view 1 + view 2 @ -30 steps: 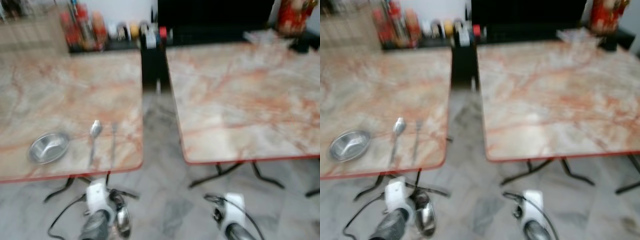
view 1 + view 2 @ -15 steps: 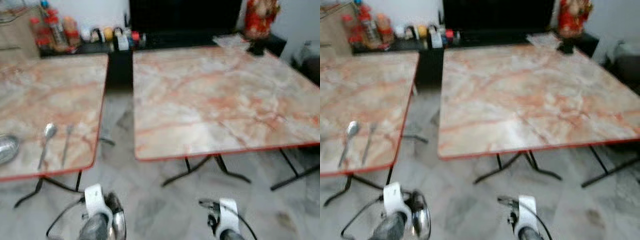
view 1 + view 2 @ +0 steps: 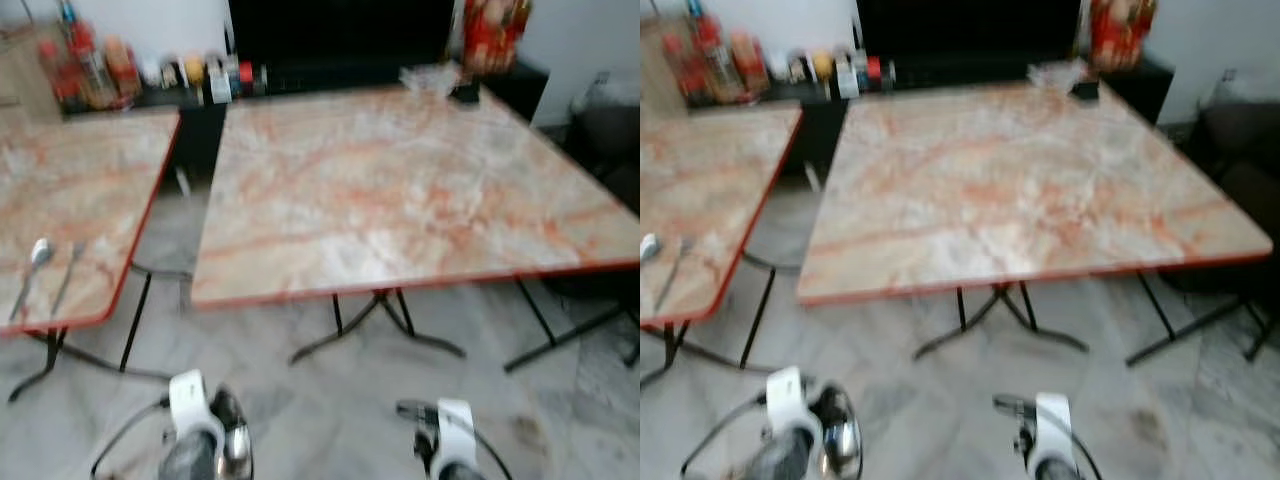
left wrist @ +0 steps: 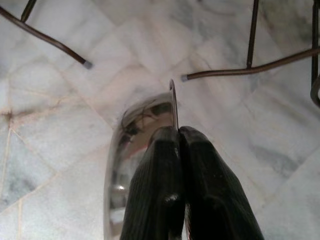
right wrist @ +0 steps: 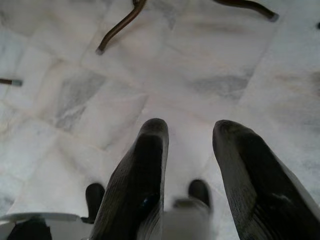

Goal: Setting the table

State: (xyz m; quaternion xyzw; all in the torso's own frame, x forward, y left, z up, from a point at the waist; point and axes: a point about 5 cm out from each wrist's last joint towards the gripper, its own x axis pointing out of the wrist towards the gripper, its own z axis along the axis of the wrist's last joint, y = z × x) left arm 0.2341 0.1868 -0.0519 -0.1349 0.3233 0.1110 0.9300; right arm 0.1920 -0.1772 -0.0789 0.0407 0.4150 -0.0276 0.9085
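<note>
Spoon [image 3: 37,255] now farther left

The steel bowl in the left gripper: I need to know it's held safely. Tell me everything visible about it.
The steel bowl is shiny, mirror-like metal with a thin rim. The left gripper is shut on that rim, fingers pressed together, and carries it tilted on edge, high above the pale marble floor, touching nothing else.

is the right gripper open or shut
Open. In the right wrist view the right gripper has its two black fingers apart, floor visible between them, holding nothing.
</note>
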